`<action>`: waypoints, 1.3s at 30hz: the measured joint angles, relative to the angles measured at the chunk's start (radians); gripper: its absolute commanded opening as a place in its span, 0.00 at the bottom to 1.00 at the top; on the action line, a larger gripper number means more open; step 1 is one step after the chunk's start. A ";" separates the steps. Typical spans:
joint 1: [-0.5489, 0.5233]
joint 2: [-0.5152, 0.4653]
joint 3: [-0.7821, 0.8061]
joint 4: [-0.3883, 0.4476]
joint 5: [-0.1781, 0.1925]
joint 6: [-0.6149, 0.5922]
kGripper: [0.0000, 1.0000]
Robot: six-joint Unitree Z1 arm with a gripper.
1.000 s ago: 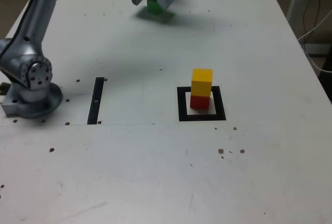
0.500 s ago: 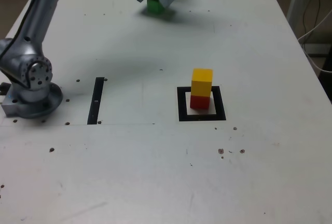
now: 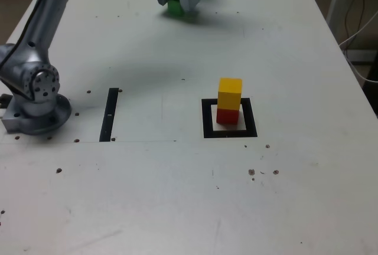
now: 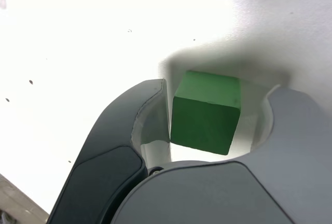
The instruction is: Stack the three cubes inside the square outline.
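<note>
My gripper [image 3: 178, 1] is at the white table's [image 3: 159, 190] far edge, jaws spread around the green cube [image 3: 175, 7], gap on one side. Right of that, nearer the right edge: yellow cube [image 3: 230, 94] on red cube [image 3: 227, 116], inside the black square outline [image 3: 252, 117].

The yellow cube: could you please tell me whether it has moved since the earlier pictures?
No; the yellow cube stays put against the square outline.
</note>
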 measured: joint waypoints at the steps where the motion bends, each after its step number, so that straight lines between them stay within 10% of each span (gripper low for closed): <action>1: 0.000 0.001 -0.002 -0.002 -0.003 0.000 0.48; 19: 0.031 0.010 -0.048 0.031 -0.134 -0.046 0.16; 27: 0.012 -0.104 -0.100 0.121 -0.222 -0.261 0.01; 39: -0.235 -0.330 -0.033 0.317 -0.130 -0.558 0.01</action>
